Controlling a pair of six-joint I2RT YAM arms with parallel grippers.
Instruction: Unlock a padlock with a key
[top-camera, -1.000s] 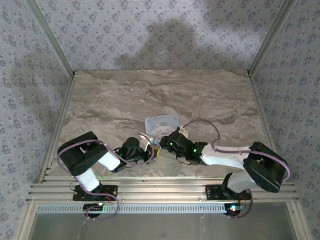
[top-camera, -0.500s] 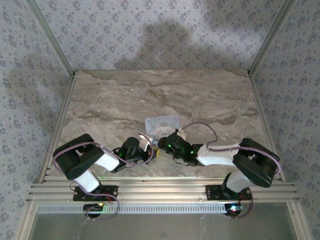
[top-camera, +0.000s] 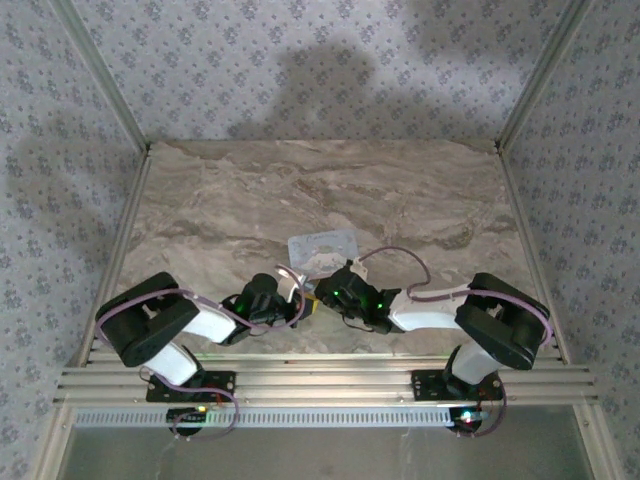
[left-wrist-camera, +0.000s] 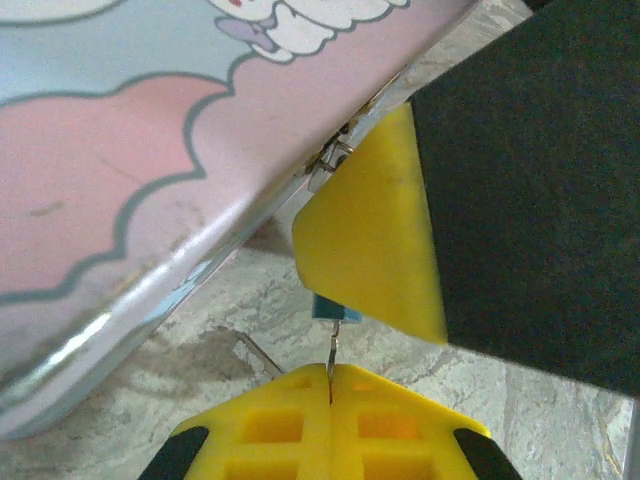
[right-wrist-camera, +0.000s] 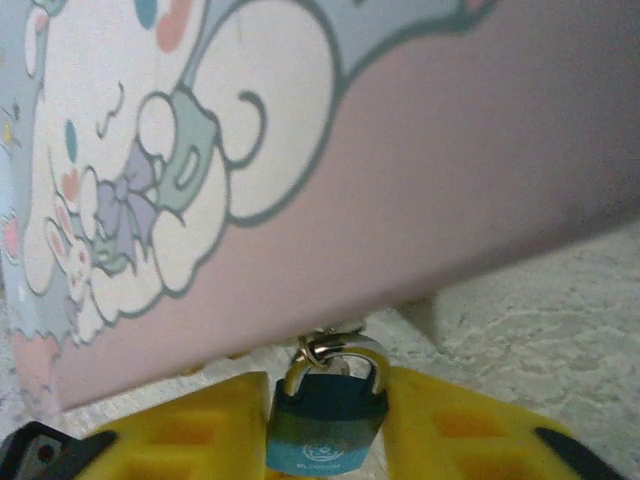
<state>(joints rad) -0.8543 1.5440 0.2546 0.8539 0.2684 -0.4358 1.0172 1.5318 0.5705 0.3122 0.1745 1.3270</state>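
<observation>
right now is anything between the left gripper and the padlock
Nothing visible except what the left gripper holds. The left gripper pinches a thin metal blade, likely the key, whose tip reaches the padlock underside. The right gripper, gripping the padlock, has a yellow finger beside that gap, not in it.

Dim overhead view with wall shadows; wrist close-ups seem blurred.

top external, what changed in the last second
The left arm swung its elbow out to the left, and the right arm drew its elbow in leftward. The left pincer and right pincer stayed tip to tip by the tin, which did not move. Nothing visibly taken or let go.
</observation>
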